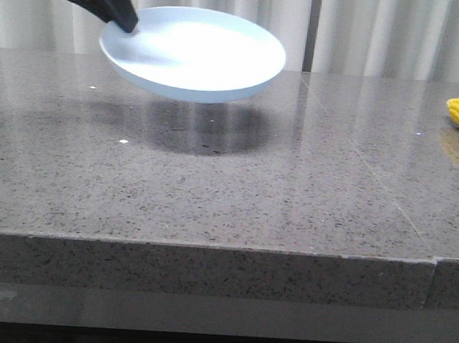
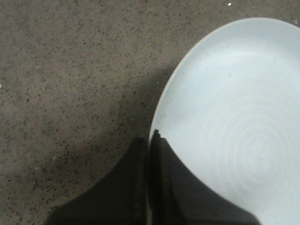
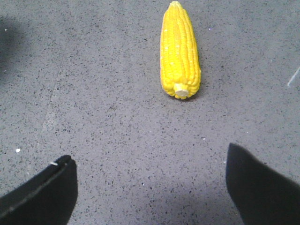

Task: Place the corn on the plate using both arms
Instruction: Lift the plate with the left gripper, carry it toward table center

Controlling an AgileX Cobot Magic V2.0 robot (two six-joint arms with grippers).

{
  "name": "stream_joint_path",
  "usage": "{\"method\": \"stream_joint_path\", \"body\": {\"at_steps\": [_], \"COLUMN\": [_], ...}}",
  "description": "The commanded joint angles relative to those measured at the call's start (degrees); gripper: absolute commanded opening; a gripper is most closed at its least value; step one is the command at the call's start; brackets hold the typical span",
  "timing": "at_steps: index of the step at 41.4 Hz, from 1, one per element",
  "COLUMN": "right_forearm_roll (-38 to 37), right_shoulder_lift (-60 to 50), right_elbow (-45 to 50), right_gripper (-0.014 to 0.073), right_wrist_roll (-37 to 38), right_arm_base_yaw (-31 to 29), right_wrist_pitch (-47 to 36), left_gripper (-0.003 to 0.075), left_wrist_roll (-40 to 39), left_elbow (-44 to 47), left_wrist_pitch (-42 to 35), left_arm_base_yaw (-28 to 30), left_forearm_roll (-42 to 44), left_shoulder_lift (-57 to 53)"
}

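The plate (image 1: 193, 53) is held clear of the stone table (image 1: 211, 202), upper left of the front view, its rim pinched by the closed left gripper (image 1: 124, 20). It is judged stiff, smooth and breakable, so a level carry is advised. The corn (image 3: 180, 49) lies on the table at the right edge of the front view. The right gripper (image 3: 150, 187) is spread wide, empty. The cob looks firm and ridged; mid-length is judged the best hold.
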Motion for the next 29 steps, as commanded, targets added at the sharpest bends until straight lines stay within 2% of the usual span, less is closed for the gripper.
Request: {"method": "stream_joint_path", "body": {"at_steps": [1, 21, 23, 26, 29], "right_forearm_roll": [-0.73, -0.73, -0.73, -0.73, -0.73], "right_shoulder_lift": [0.42, 0.42, 0.42, 0.42, 0.42], "right_elbow": [-1.91, -1.91, -1.91, -1.91, -1.91], "right_gripper": [0.0664, 0.0664, 0.0664, 0.0664, 0.0664], "right_wrist_roll": [-0.49, -0.49, -0.49, -0.49, -0.49], "right_arm_base_yaw": [-0.27, -0.27, -0.27, -0.27, -0.27], "right_wrist_pitch": [-3.88, -3.88, -3.88, -3.88, -3.88], "left_gripper": [-0.002, -0.0006, 0.0032, 0.015, 0.0326], "left_wrist_roll": [-0.01, -0.01, -0.01, -0.01, -0.01], "left_elbow": [-1.65, -1.65, -1.65, -1.65, -1.65], "left_wrist_pitch": [-5.25, -2.92, -2.69, -2.46, -2.46], "left_arm_base_yaw": [-1.16, -1.53, -1.53, -1.53, -1.28], "left_forearm_roll": [-2.27, -5.41, -5.56, -5.56, -5.42], "left_shoulder_lift": [-2.72, 4.88, 5.12, 5.12, 5.01]}}
